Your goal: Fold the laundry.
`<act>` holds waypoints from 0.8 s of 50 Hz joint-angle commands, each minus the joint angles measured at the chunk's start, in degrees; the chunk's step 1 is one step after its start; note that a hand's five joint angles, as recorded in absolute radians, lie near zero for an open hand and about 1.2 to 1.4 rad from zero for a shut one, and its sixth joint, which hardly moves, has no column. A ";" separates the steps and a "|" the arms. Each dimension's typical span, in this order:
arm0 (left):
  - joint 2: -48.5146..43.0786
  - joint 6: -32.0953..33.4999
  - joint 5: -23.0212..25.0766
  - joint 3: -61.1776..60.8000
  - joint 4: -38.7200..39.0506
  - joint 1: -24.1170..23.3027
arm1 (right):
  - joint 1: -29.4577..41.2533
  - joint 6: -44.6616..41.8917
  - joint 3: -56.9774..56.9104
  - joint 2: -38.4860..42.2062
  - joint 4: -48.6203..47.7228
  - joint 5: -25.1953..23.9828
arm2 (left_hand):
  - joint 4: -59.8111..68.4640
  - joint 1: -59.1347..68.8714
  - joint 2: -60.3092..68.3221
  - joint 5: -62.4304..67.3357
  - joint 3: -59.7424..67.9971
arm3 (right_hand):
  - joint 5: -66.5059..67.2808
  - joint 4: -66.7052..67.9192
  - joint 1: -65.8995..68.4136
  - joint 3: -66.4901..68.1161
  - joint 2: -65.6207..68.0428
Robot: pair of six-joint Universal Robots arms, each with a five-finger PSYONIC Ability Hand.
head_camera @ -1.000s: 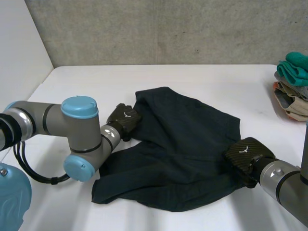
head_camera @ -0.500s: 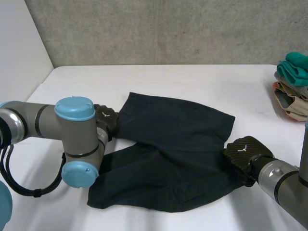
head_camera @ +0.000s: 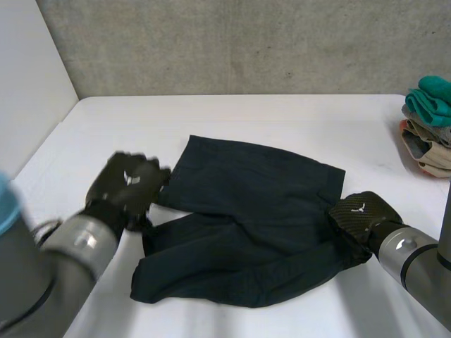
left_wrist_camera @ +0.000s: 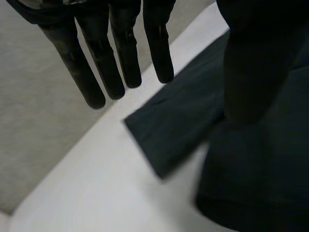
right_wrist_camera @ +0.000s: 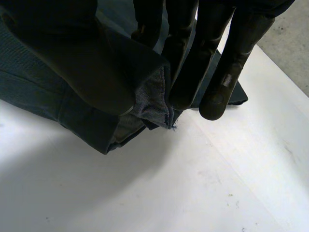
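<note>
Left hand (head_camera: 127,189) has drawn back off the dark garment (head_camera: 246,211), which lies spread out mid-table.
Its fingers (left_wrist_camera: 96,67) hang straight and empty just beside the garment's left edge on the white table (head_camera: 282,120). Right hand (head_camera: 361,217) pinches the garment's right edge between thumb and fingers (right_wrist_camera: 217,72).

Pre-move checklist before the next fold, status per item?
1. Left hand empty, fingers straight: ok.
2. Right hand pinching the cloth at its edge, thumb against fingers: ok.
3. Cloth layers lined up: not ok, the two legs lie apart on the left hand's side.
4. Bare table beyond the cloth for a fold: ok.
5. Pile apart from the cloth: ok.
6. Wrinkles under the top layer: cannot tell.
</note>
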 commanded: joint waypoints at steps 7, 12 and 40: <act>13.53 -1.71 8.58 -13.21 -15.25 -1.14 | 0.06 0.11 0.00 0.13 -0.52 0.00 | 13.65 13.42 13.76 13.62 13.93 | 13.18 11.86 22.89 12.06 12.32; 11.95 -1.71 8.67 -14.35 -14.55 -1.32 | 0.15 0.11 0.00 0.13 -0.52 0.00 | 12.82 12.59 12.93 12.79 13.09 | 13.18 11.86 22.89 12.06 12.32; -12.13 -0.48 0.32 -7.85 3.12 0.88 | 0.50 0.11 0.53 0.13 -0.52 -0.09 | 0.36 0.13 0.47 0.33 0.64 | 13.18 11.86 22.89 12.06 12.32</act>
